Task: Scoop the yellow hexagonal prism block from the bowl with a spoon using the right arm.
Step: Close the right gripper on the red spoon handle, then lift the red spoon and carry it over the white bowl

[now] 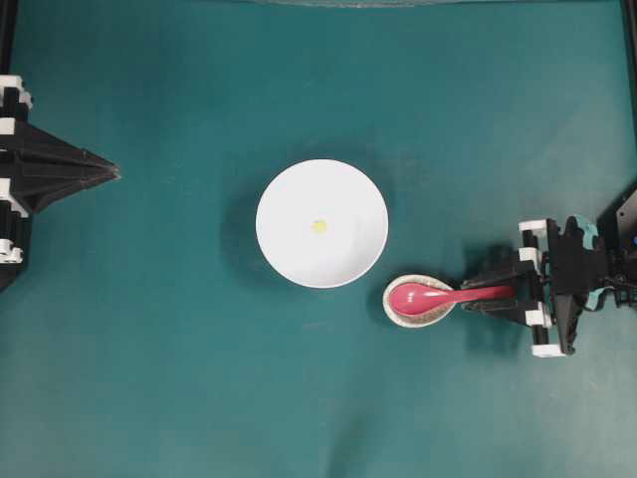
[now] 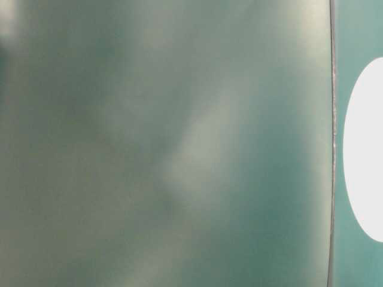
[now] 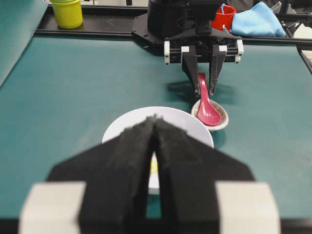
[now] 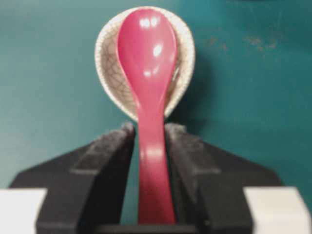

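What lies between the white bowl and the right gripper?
In the overhead view, the small speckled dish with the spoon lies between the bowl and the right gripper; the handle reaches between its jaws.

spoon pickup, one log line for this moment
right gripper: straddling spoon handle | spoon: in speckled dish | block: in bowl

Overhead cam looks straight down on my green table mat, whole workspace in frame. Table-level cam is nearly useless: blurred green surface right against the lens, only a sliver of the large round white bowl at right edge. Left wrist cam looks level across the table at the opposite arm. Right wrist cam sits close, looking down at the glossy pink-red soup spoon in the small speckled beige dish. Overhead and both wrist views share that spoon and dish.
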